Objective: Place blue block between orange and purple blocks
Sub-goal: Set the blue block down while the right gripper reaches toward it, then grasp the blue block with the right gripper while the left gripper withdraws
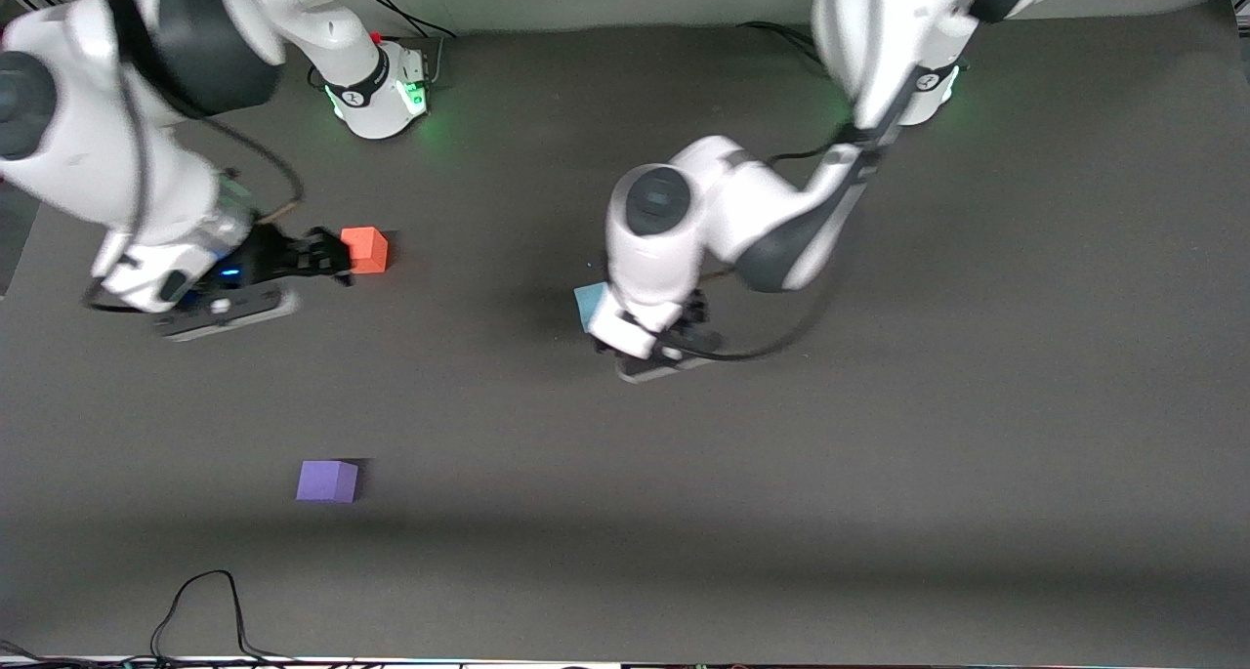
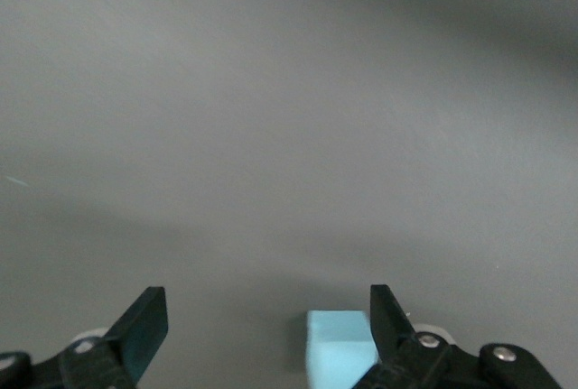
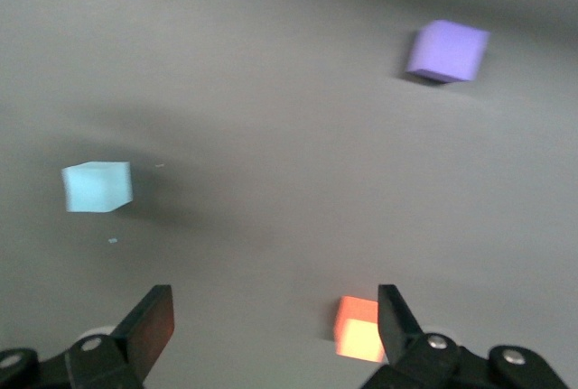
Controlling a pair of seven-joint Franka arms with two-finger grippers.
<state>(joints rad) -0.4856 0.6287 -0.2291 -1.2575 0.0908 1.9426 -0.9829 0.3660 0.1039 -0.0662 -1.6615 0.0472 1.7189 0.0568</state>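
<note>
Blue block [image 2: 339, 346] is sitting on the table mid-way along, off-centre well below my spread left gripper [image 2: 268, 330]. Closing now would not reach it. Right gripper [image 3: 271, 326] is hovering spread by the orange block [image 1: 365, 249]; purple block [image 1: 327, 480] is lying nearer the camera.

Dark grey matte table [image 1: 879, 513], black cables [image 1: 200, 610] at near edge.

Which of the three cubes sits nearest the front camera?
The purple block: it lies lowest in the front view, well below the orange block and the blue block.
</note>
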